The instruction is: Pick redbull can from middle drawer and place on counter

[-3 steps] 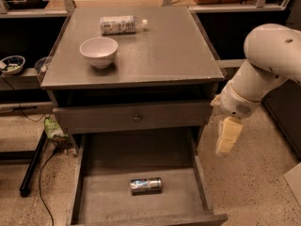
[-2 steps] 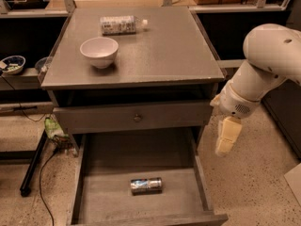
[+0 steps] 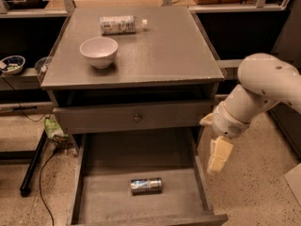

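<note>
The redbull can (image 3: 146, 185), silver and blue, lies on its side on the bare bottom of the open middle drawer (image 3: 103, 199), near the front and middle. My gripper (image 3: 215, 166) hangs pointing down on the white arm, just outside the drawer's right wall, to the right of the can and above it. It holds nothing that I can see. The grey counter (image 3: 169, 51) is the top of the cabinet above.
A white bowl (image 3: 99, 52) and a clear plastic bottle (image 3: 120, 24) lying on its side sit on the counter's left and back. A shut drawer front with a round knob (image 3: 137, 118) is above the open drawer. Cables and a black bar (image 3: 33, 166) lie on the floor at left.
</note>
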Action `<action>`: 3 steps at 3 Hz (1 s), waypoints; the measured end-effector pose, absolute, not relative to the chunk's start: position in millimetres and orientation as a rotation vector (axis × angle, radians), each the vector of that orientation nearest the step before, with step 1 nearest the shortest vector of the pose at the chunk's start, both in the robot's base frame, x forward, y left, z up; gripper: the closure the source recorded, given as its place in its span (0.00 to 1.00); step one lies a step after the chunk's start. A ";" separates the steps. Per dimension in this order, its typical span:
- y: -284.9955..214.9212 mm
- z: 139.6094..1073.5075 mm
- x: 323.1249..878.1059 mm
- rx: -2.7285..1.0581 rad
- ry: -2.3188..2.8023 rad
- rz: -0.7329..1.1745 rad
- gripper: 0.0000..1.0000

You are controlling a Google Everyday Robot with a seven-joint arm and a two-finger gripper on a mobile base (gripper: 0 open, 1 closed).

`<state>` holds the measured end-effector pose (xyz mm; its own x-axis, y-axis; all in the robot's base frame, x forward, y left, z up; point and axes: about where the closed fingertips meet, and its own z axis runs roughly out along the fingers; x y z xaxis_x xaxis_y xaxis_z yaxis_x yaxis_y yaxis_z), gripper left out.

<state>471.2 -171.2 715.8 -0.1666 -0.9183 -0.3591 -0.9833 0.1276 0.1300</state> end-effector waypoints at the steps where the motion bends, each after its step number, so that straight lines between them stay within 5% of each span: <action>1: -157.7 683.4 461.8 -1.925 2.184 0.607 0.00; 3: -134.3 633.5 455.0 -1.980 2.155 0.750 0.00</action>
<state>455.0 -134.3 633.5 -0.1364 -0.9018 -0.4100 -0.9615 0.0209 0.2739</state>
